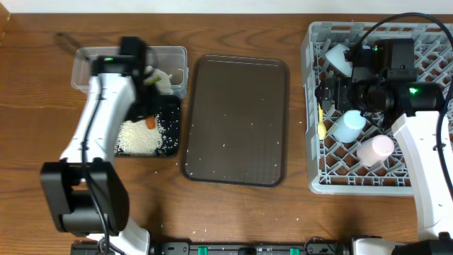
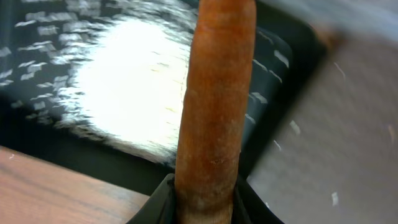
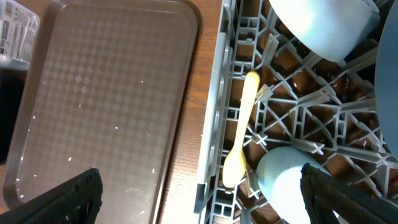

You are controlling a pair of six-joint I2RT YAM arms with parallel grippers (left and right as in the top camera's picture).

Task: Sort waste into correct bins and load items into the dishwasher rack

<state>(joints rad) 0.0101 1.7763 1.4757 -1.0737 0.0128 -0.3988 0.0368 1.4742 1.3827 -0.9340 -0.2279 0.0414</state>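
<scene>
My left gripper [image 2: 202,202] is shut on the orange carrot [image 2: 214,99] and holds it over the black tray [image 1: 168,106], where a heap of white rice [image 1: 138,138] lies. The carrot shows in the overhead view [image 1: 150,122]. The clear tub [image 1: 177,60] behind holds white paper. My right gripper [image 3: 199,199] is open and empty above the left edge of the grey rack [image 1: 315,177]. In the rack lie the yellow spoon [image 3: 239,137], the light blue cup [image 1: 348,127], the pink cup [image 1: 375,149] and a white bowl [image 1: 338,58].
The brown serving tray [image 1: 237,120] lies in the middle with a few rice grains on it. It also shows in the right wrist view [image 3: 93,93]. Cables run over the rack at the right.
</scene>
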